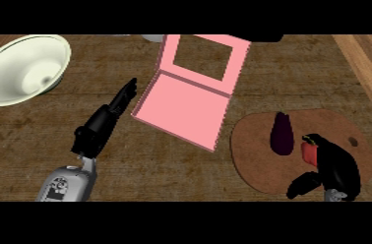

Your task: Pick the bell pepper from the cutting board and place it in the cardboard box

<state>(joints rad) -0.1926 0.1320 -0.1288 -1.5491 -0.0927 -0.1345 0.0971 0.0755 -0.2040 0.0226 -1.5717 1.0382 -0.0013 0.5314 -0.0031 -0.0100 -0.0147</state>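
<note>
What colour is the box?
The box is pink, seen best in the head view.

The cardboard box (185,110) lies mid-table (145,169), with the bowl (22,56) far to its left and the left hand (105,121) between them, just beside the box. Nearer and to the right, the cutting board (254,159) carries the eggplant (281,134) and, right of it, the bell pepper (310,153), partly under the right hand (335,167).

a dark, coarse-grained wooden counter (291,85) carries a matt brown wooden cutting board (254,159), a flat-finished pink cardboard box (185,110) and a smooth, glazed-looking cream bowl (29,66). the eggplant (281,135) has dull purple skin; the bell pepper (310,152) is smooth red. the left hand (102,127) and right hand (335,169) look like black plastic, the left forearm (69,184) like grey metal.
</note>
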